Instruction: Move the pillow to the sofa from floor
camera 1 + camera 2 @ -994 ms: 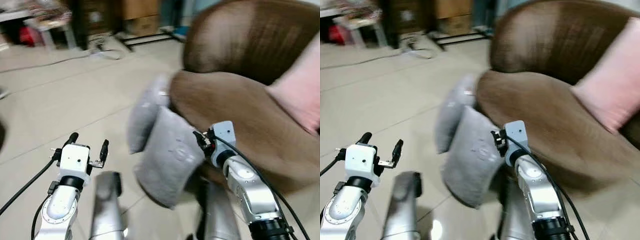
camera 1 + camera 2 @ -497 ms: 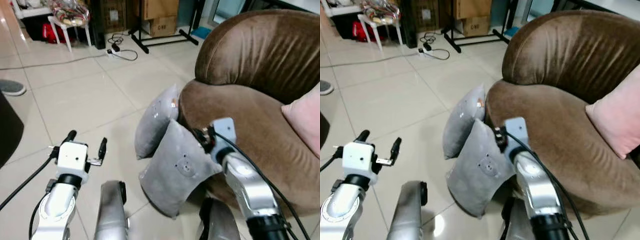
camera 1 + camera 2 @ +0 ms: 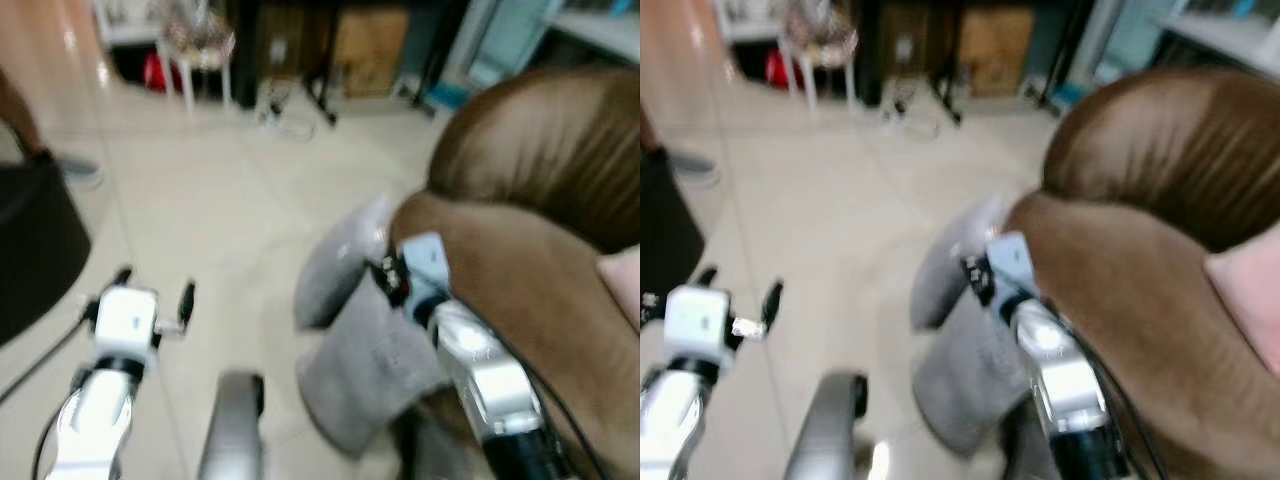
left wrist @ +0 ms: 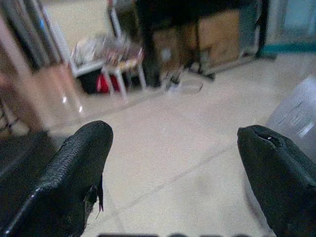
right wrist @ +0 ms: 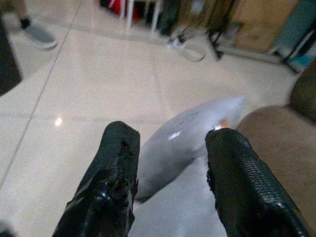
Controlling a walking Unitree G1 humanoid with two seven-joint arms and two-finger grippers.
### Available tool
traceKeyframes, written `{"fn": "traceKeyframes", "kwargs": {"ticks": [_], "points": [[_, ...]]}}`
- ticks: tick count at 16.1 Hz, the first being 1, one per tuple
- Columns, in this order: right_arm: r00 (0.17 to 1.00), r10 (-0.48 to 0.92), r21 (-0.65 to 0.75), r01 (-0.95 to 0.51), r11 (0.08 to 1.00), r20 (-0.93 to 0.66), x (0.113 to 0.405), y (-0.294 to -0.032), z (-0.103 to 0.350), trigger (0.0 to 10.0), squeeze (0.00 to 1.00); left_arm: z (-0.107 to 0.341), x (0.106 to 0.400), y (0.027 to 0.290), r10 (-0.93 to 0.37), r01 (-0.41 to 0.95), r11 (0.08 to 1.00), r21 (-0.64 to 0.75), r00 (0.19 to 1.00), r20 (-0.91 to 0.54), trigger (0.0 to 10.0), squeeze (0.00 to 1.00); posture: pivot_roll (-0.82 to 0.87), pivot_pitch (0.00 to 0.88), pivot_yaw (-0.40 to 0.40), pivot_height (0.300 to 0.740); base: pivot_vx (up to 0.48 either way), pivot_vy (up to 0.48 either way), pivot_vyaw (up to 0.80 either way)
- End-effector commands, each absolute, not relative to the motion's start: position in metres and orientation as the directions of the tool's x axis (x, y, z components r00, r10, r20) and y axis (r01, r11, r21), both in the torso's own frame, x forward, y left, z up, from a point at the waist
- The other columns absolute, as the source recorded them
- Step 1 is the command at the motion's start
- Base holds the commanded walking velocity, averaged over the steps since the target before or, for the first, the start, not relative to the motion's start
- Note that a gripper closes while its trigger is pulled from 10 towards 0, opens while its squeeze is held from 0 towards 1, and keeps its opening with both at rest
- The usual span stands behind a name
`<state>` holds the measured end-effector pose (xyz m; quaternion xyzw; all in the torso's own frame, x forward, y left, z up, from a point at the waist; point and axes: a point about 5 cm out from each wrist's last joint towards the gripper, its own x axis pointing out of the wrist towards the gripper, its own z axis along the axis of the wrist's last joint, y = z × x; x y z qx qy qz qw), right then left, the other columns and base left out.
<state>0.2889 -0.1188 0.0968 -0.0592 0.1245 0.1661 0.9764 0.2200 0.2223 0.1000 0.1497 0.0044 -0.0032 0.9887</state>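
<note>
Head view: two grey pillows against the sofa

I see both pillows [image 3: 375, 375] on the floor [image 3: 210, 215], leaning on the brown sofa [image 3: 530, 260]. Right gripper [image 5: 170, 148] hovers above them, jaws apart, gripping nothing. Left gripper [image 3: 152, 292] over bare tile, jaws wide apart.

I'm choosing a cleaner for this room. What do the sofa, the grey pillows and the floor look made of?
Sofa: brown plush fabric, probably velvet or microfibre; its pile shows light and dark streaks. Grey pillows: cloth under shiny clear plastic wrap, as far as the blur lets me judge. Floor: glossy pale tiles, likely ceramic, with grout lines and a reflected light spot.
</note>
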Motion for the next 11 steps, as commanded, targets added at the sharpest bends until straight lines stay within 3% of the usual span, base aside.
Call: {"fn": "traceKeyframes", "kwargs": {"ticks": [1, 4, 7, 8, 9, 11], "points": [[0.918, 0.238, -0.077, -0.276, 0.958, -0.317, 0.285, -0.14, 0.086, 10.0, 0.0, 0.098, 0.221, 0.209, -0.05, 0.051, 0.962, 0.27, 0.999, -0.011, 10.0, 0.0, 0.08, 0.013, -0.085, 0.436, 0.296, 0.0, 0.0], [0.926, 0.207, -0.101, -0.25, 0.963, -0.316, 0.287, -0.143, 0.086, 10.0, 0.0, 0.098, 0.222, 0.208, -0.053, 0.054, 0.961, 0.273, 0.999, -0.013, 10.0, 0.0, 0.08, 0.018, -0.087, 0.436, 0.279, 0.0, 0.0], [0.931, 0.206, -0.083, -0.241, 0.967, -0.3, 0.294, -0.141, 0.089, 10.0, 0.0, 0.094, 0.229, 0.204, -0.097, 0.104, 0.953, 0.283, 0.994, -0.04, 10.0, 0.0, 0.06, 0.034, -0.092, 0.436, 0.0, 0.0, 0.0], [0.933, 0.218, -0.071, -0.248, 0.966, -0.287, 0.298, -0.14, 0.09, 10.0, 0.21, 0.093, 0.231, 0.202, -0.125, 0.135, 0.949, 0.286, 0.991, -0.05, 10.0, 0.0, 0.05, 0.041, -0.091, 0.436, 0.0, 0.0, 0.0], [0.932, 0.222, -0.066, -0.25, 0.966, -0.288, 0.301, -0.14, 0.09, 10.0, 1.0, 0.094, 0.233, 0.202, -0.146, 0.155, 0.945, 0.289, 0.988, -0.053, 10.0, 0.0, 0.05, 0.049, -0.087, 0.436, 0.0, 0.0, 0.0], [0.929, 0.212, -0.061, -0.241, 0.968, -0.305, 0.312, -0.141, 0.086, 10.0, 1.0, 0.095, 0.236, 0.201, -0.189, 0.198, 0.936, 0.291, 0.98, -0.059, 10.0, 0.0, 0.02, 0.086, -0.082, 0.436, 0.0, 0.0, 0.0]]}}
